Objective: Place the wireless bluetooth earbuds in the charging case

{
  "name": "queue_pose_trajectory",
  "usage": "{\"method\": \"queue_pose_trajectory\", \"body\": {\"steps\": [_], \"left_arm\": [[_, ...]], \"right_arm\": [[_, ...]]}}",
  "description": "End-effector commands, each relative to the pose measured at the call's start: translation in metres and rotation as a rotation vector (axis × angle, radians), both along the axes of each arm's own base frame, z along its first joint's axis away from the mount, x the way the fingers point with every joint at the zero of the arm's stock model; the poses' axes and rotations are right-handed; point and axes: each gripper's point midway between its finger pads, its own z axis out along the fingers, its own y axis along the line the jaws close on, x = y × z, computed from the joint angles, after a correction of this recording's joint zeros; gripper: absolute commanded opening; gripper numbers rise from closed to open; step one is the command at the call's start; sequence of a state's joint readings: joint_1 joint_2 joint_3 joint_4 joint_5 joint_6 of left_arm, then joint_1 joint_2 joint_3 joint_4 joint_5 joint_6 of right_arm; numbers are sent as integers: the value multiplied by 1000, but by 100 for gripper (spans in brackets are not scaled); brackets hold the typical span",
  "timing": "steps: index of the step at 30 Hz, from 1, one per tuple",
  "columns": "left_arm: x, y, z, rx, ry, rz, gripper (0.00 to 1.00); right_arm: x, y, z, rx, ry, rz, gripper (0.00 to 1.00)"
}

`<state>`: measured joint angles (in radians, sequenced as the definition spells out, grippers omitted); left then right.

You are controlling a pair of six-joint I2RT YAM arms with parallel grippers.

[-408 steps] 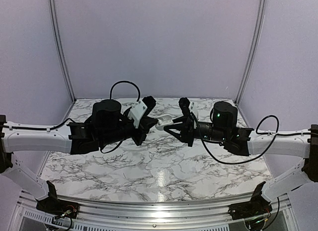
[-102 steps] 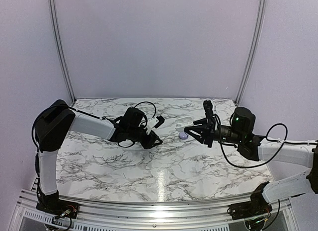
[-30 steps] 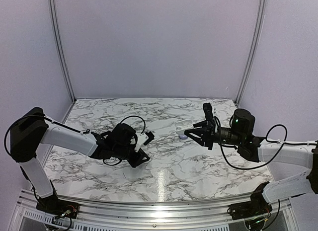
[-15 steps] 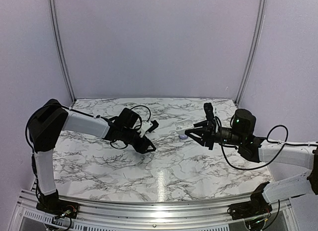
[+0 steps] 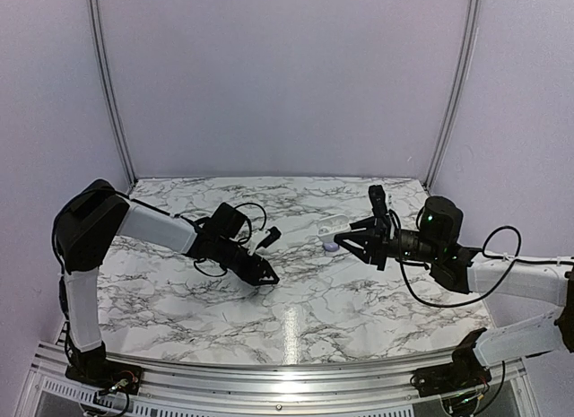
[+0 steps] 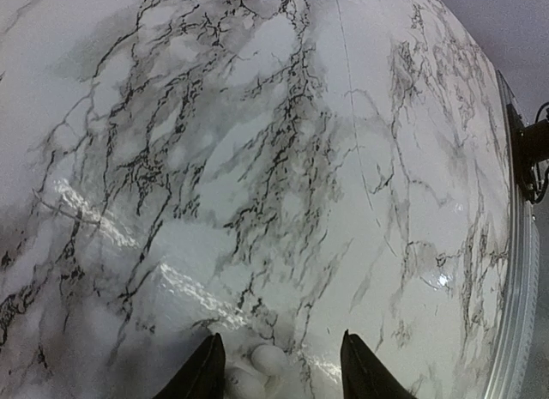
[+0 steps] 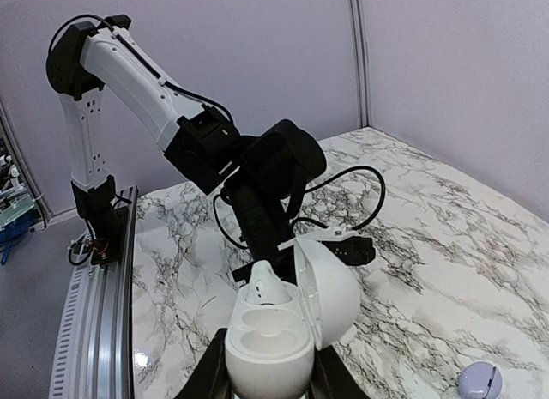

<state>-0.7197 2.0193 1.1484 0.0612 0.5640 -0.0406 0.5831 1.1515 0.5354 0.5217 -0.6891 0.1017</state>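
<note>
1. Right wrist view, for the holder: grasps the white charging case (image 7: pixel 274 335) low on its body with the right fingers (image 7: pixel 211 373), clenched on either side. Keeps it above the tabletop (image 7: pixel 446 244), lid (image 7: pixel 330 287) tipped open and wells facing up.
2. Counts one seated earbud (image 7: pixel 262 286), whitish, in the far well. Finds the near well (image 7: pixel 257 341) bare. Puts the task at roughly halfway on that evidence.
3. Turns to the left wrist view for the rest: finds the loose earbud (image 6: pixel 268 361), also whitish, lying on the marble between the left fingers (image 6: pixel 204 375). Reads those fingers as released and spread, straddling the bud with marble showing on one side of it, not closed on it.
4. Cannot tell whether the pale lump (image 6: pixel 238 382) just beside that bud, against one finger, belongs to it or is something separate.
5. Checks the top external view: places the left fingers low over the tabletop left of centre, well apart from the case held out on the right.
6. Notes a small lilac thing (image 7: pixel 477 380), rounded, on the tabletop near the held case. Too small to name as bud or case, and untouched by either arm.
7. Leaves, as a judgement: closing on the loose earbud, lifting it, carrying it across to the case, and seating it in the near well. Nothing in the task sentence asks for the lid to be shut afterwards.
</note>
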Motion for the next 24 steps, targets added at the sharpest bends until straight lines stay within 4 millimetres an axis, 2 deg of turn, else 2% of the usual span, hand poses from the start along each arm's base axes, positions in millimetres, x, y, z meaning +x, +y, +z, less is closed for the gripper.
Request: {"method": "queue_pose_trajectory", "body": {"steps": [1, 9, 11, 14, 18, 22, 24], "left_arm": [[-18, 15, -6, 23, 68, 28, 47], [-35, 19, 1, 7, 90, 29, 44], [-31, 22, 5, 17, 61, 53, 44], [-12, 30, 15, 51, -33, 133, 51], [11, 36, 41, 65, -142, 221, 53], [11, 32, 61, 65, -166, 209, 53], [2, 28, 60, 80, -123, 179, 52]], "right_arm": [[1, -4, 9, 17, -24, -11, 0], [1, -4, 9, 17, -24, -8, 0], [1, -3, 9, 15, -23, -7, 0], [1, -3, 9, 17, -22, -6, 0], [1, -3, 10, 17, -23, -3, 0], [2, -3, 10, 9, -27, -7, 0], [2, -3, 10, 8, -27, -8, 0]]}}
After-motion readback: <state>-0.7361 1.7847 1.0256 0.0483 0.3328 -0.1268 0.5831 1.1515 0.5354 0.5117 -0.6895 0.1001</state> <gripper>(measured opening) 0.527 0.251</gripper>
